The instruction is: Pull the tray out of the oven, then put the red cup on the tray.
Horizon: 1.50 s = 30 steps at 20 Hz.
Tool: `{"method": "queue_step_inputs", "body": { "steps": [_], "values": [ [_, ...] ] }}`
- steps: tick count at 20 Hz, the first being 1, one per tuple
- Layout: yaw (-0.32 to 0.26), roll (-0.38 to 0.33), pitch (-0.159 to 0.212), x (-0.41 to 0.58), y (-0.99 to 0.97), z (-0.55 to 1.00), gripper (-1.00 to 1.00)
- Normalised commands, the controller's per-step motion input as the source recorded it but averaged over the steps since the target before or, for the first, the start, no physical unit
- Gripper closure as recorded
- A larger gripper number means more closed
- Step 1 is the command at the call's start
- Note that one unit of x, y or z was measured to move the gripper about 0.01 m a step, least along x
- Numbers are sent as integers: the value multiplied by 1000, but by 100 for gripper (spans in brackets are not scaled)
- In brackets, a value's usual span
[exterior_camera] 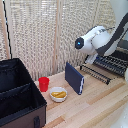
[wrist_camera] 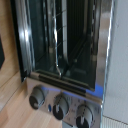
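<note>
The red cup [exterior_camera: 44, 83] stands upright on the wooden table, towards the exterior view's left. At the exterior view's right edge a dark wire tray [exterior_camera: 109, 65] of thin parallel bars sticks out low over the table. The white arm [exterior_camera: 97, 41] hangs over it and hides the oven behind. My gripper's fingers show under the wrist against the dark tray, and it is open. The wrist view looks closely at the oven [wrist_camera: 65, 50]: silver front, dark cavity with thin bars inside, and knobs [wrist_camera: 61, 106] along one side. No fingers appear there.
A white bowl [exterior_camera: 58, 94] with yellow food sits beside the cup. An upright dark blue slab [exterior_camera: 74, 77] stands between the bowl and the tray. A large black fabric case [exterior_camera: 17, 95] fills the exterior view's left. A pale slatted screen [exterior_camera: 45, 30] backs the table.
</note>
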Motion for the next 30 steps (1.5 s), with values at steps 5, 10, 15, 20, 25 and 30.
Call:
{"method": "queue_step_inputs", "body": {
  "steps": [5, 10, 15, 20, 25, 30],
  "values": [
    [3, -123, 0, 461, -503, -42, -100],
    [-98, -50, 0, 378, -487, -78, -100],
    [-149, 32, 0, 116, -506, -166, -100],
    [-112, 82, 0, 38, -507, -56, -100],
    [-113, 198, 1, 39, -425, 0, -100],
    [-102, 277, 0, 2, -346, 20, -100]
  ]
}}
